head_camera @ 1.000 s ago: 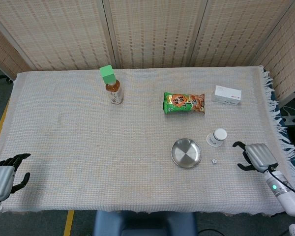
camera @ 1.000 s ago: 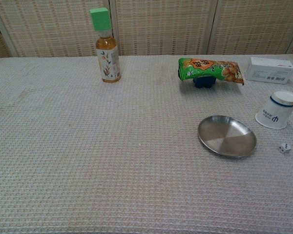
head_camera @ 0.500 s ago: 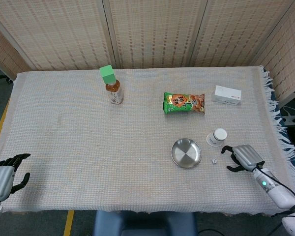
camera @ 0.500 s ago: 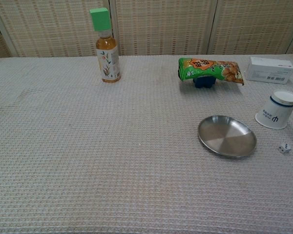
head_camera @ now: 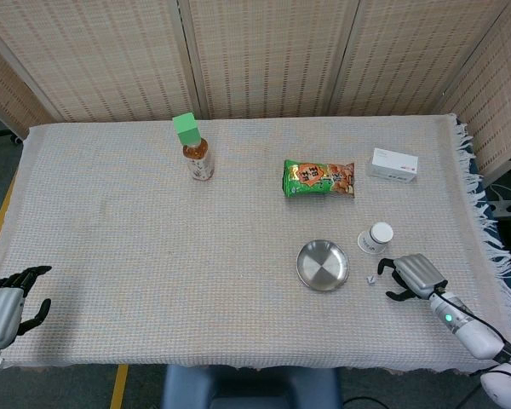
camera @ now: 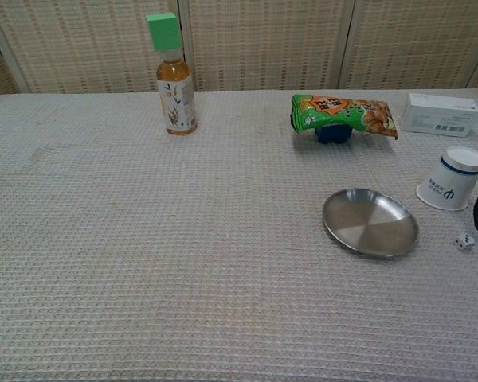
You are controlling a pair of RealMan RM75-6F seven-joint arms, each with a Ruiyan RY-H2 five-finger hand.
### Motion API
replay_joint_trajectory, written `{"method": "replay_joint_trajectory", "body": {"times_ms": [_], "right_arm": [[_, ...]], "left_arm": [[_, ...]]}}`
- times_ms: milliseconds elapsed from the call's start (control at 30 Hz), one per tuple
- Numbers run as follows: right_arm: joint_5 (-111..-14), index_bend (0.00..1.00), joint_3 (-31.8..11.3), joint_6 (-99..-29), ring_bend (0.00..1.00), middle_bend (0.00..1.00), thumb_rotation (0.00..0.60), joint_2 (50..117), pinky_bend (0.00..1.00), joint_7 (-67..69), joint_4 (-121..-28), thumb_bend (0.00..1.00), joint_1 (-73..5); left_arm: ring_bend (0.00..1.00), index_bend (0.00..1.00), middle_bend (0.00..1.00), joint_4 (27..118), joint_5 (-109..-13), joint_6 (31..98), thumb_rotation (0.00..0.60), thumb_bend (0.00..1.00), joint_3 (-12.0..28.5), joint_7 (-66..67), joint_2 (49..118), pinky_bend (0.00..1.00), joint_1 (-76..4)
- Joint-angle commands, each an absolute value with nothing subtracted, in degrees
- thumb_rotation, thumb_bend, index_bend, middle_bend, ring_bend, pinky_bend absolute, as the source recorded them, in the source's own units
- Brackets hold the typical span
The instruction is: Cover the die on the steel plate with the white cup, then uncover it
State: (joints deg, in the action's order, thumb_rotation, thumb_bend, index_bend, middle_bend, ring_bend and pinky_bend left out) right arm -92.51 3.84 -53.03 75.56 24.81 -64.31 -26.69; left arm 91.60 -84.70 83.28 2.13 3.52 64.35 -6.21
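1. Reaching toward the die (head_camera: 370, 279), the right hand (head_camera: 413, 274) hovered just beside it, fingers spread and holding nothing; a clumsy pinch risked flicking the small die away, since it lay on the cloth just right of the steel plate (head_camera: 322, 265), not on it.
2. The upturned white cup (head_camera: 376, 238) stood just behind the die, crowding the hand's approach.
3. The left hand (head_camera: 7, 303) rested far left of the plate, fingers loosely apart and empty.
4. A snack bag (head_camera: 318, 179), box (head_camera: 394, 164) and tea bottle (head_camera: 197, 152) stood well behind the plate.

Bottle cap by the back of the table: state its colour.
Bright green; the bottle cap shows best in the chest view.
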Motion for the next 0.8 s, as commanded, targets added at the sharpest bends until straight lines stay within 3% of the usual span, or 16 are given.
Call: {"method": "replay_joint_trajectory", "body": {"times_ms": [33,800], "right_arm": [[-92.7,0.46,4.1,-53.6,0.74,0.91,0.6,76.1,0.88,25.3,-63.5,0.12,-26.7],[-95.0,0.49,6.5,-56.8,0.76,0.92,0.6,80.5,0.9,33.2,-55.9,0.21,-27.7]], "left_arm": [[0.32,0.24,0.26,91.6,-84.7,83.4,0.6,0.4,2.2,3.5,64.3,0.4,-6.1],[0.32,0.24,0.26,91.7,-84.7,83.5,0.6,0.4,2.2,3.3,64.2,0.4,-6.1]]}}
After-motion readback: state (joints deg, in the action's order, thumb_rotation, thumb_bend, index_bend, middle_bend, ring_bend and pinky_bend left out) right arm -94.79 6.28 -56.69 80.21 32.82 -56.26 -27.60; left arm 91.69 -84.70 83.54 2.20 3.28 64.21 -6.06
